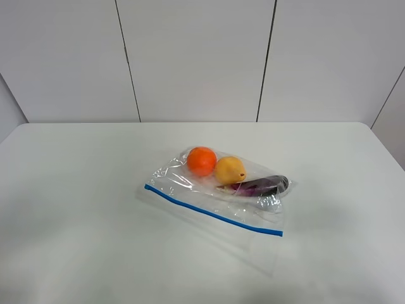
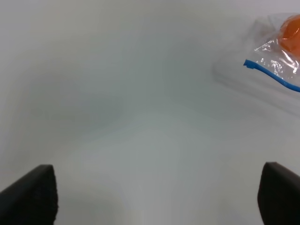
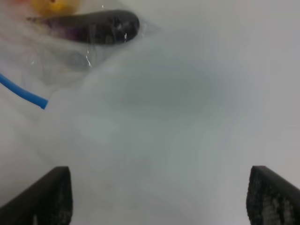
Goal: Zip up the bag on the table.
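Observation:
The clear plastic bag (image 1: 218, 190) lies on the white table (image 1: 76, 209), near the middle. Its blue zipper strip (image 1: 212, 211) runs along the near edge. An orange (image 1: 201, 161), a yellow pear (image 1: 230, 170) and a purple eggplant (image 1: 262, 185) show through it. No gripper shows in the high view. My left gripper (image 2: 154, 197) is open above bare table, with the bag's orange end (image 2: 281, 56) off to one side. My right gripper (image 3: 159, 197) is open above bare table, near the bag's eggplant end (image 3: 93, 28) and the zipper's tip (image 3: 28, 96).
A white panelled wall (image 1: 196, 57) stands behind the table's far edge. The table's rounded corners show at the back left and back right.

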`<action>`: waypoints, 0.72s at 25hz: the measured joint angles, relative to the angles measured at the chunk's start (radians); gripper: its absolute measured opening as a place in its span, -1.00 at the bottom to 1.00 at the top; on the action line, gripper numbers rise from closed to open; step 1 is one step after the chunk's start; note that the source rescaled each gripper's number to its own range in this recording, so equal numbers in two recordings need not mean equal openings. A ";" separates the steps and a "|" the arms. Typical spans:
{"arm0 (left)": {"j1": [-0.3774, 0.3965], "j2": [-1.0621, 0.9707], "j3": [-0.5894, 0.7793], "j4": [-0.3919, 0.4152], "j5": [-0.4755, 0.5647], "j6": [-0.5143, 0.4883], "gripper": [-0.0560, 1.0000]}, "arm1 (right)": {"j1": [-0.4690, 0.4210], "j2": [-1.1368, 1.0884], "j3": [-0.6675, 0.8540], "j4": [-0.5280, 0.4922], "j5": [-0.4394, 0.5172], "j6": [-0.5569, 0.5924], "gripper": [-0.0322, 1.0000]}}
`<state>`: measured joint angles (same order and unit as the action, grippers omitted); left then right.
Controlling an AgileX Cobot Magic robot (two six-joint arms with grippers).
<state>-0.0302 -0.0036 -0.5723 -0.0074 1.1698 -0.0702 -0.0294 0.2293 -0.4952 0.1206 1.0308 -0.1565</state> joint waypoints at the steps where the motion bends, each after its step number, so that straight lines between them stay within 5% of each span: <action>1: 0.000 0.000 0.000 0.000 0.000 0.000 1.00 | 0.000 -0.023 0.000 0.000 0.000 0.000 0.74; 7: 0.000 0.000 0.000 0.000 0.000 0.000 1.00 | 0.000 -0.220 0.000 0.005 0.001 0.001 0.74; 18: 0.000 0.000 0.000 0.001 0.000 0.000 1.00 | 0.013 -0.235 -0.002 0.037 0.001 0.001 0.74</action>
<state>-0.0302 -0.0036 -0.5723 -0.0064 1.1698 -0.0702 -0.0160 -0.0060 -0.4971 0.1577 1.0322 -0.1555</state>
